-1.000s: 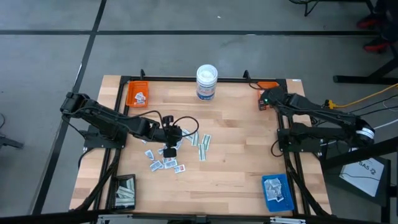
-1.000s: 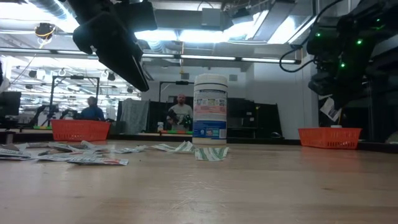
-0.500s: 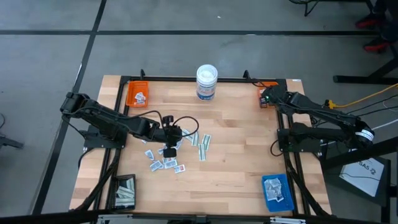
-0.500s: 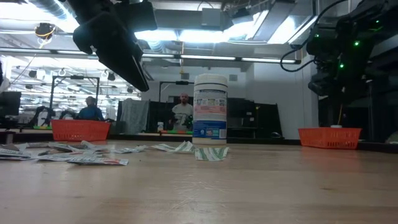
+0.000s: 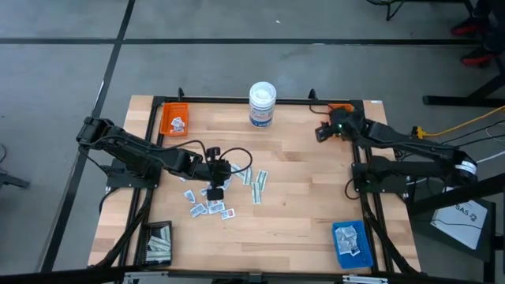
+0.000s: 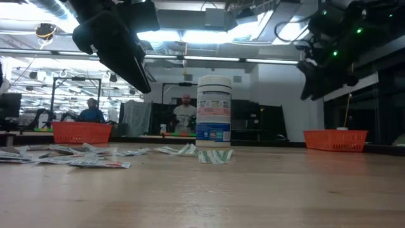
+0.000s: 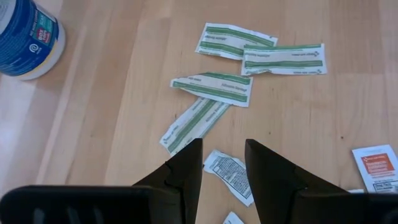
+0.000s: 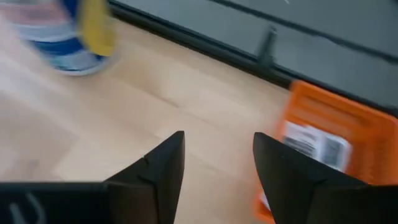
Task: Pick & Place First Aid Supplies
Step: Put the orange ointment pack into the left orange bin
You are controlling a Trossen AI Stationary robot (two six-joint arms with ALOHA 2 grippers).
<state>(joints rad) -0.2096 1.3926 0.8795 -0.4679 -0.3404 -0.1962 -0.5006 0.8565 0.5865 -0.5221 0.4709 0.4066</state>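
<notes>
Packets (image 5: 211, 207) and green-striped strips (image 7: 212, 87) lie scattered mid-tabletop (image 5: 300, 197), directly under the left gripper (image 7: 222, 163), whose fingers are parted and empty. One strip (long axis slanting across the fingers' gap) lies just ahead. The right gripper (image 8: 217, 158), open and empty, hangs far off beside the orange tray (image 8: 336, 134).

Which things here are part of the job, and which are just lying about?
Job:
- loose packets
- green-striped strips
- orange trays
- blue tray
- dark tray
- left hand
- right hand

Lying about:
- white tub
</notes>
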